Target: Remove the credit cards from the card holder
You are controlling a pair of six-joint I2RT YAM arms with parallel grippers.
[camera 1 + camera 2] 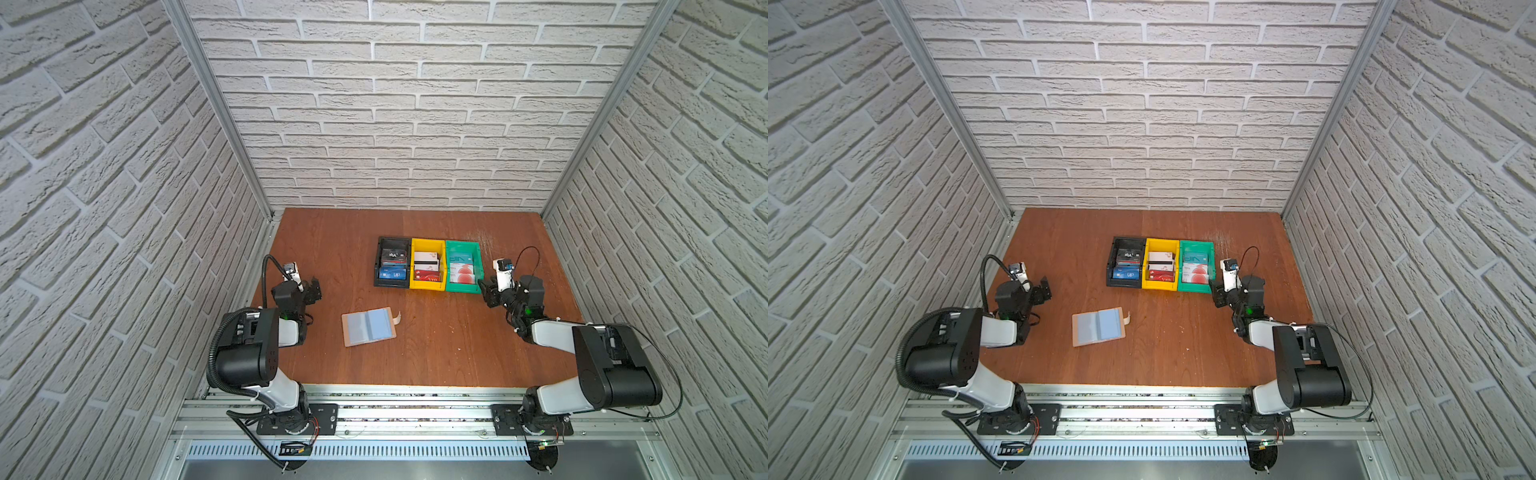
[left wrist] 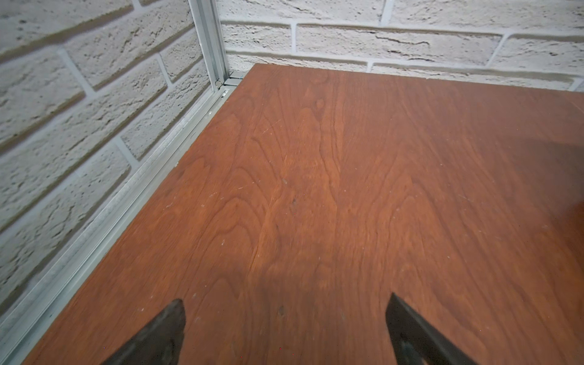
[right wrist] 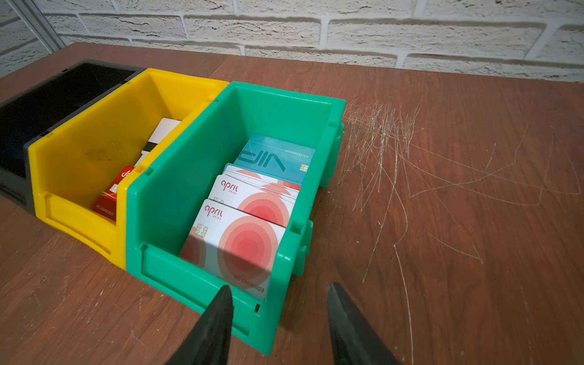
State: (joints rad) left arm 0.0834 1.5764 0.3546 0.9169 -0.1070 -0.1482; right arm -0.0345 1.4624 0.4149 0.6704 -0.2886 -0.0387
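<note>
Card holder open flat on wooden table, centre-left of both top views. Credit cards stacked in green bin, frame centre. Left gripper jaws wide apart, empty; right gripper jaws apart, empty, at bin's near lip.

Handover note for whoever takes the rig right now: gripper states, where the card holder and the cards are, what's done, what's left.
Left gripper: open and empty, over a bare stretch of the table near the left wall.
Right gripper: open and empty, at the front of the green bin.
Card holder: lying open flat on the table between the arms. No card shows inside it in either top view.
Credit cards: in the black bin, the yellow bin and the green bin.
Done: the cards appear to be out of the holder.
Left: probably nothing. Check the holder up close.
</note>
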